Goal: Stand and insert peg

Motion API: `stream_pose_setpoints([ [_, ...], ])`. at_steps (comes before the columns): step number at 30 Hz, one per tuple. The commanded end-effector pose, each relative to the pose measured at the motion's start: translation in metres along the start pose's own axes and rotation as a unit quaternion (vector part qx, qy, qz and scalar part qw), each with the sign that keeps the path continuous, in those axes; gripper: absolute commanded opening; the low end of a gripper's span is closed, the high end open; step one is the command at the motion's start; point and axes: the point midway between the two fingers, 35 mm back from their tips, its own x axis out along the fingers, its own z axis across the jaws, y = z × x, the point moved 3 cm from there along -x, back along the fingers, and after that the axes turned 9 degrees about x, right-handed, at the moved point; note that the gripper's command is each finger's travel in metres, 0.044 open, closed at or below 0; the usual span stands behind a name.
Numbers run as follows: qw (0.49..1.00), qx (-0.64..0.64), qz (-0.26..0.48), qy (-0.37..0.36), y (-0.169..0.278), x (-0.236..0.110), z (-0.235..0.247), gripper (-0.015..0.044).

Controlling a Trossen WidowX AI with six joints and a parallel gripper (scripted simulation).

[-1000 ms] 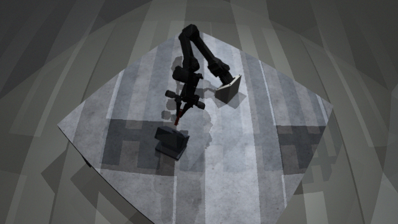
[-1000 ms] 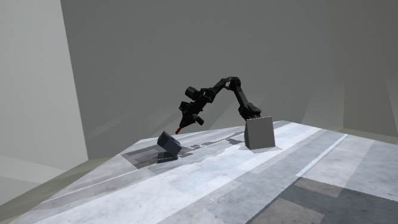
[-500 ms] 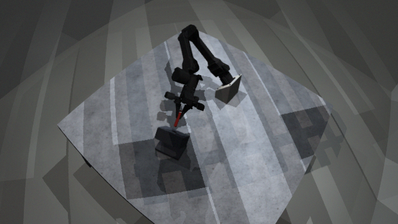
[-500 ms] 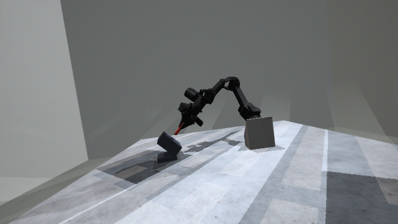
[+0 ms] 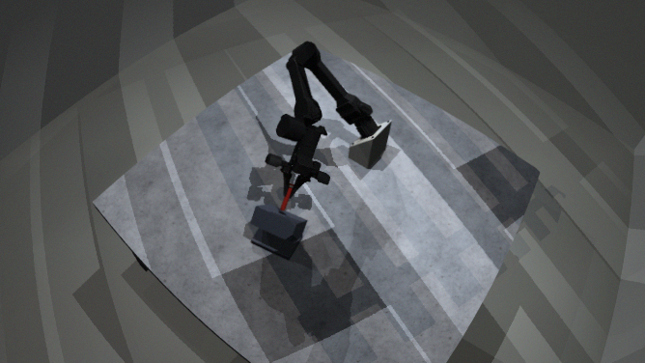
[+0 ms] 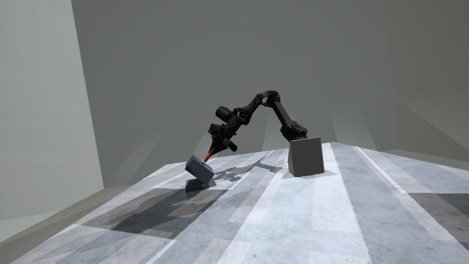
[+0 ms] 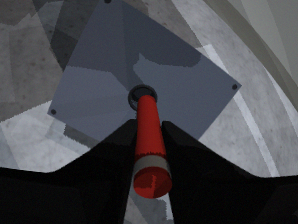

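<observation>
My gripper [image 5: 293,184] [image 6: 215,149] [image 7: 149,127] is shut on the red peg [image 5: 287,199] [image 6: 208,154] [image 7: 148,132]. I hold the peg near its upper end, where a pale band shows between the fingers in the wrist view. The peg's plain lower end is at the mouth of the dark round hole [image 7: 141,94] in the face of the grey-blue sloped panel [image 5: 275,224] [image 6: 199,168] [image 7: 100,63]. The peg lines up with the hole.
The arm's base stands on a grey wedge block [image 5: 372,145] [image 6: 305,156] at the back of the grey patterned table [image 5: 410,241] [image 6: 316,210]. The table's near-left edge runs close to the panel.
</observation>
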Motion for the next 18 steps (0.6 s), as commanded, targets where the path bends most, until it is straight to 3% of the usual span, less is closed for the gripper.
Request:
stream_pose_setpoints([
  [1, 1.000, -0.001, 0.000, -0.001, -0.0001, 0.0004, 0.0005, 0.0000],
  [18, 1.000, 0.000, -0.001, 0.000, 0.0001, -0.0007, 0.0010, 0.0000],
])
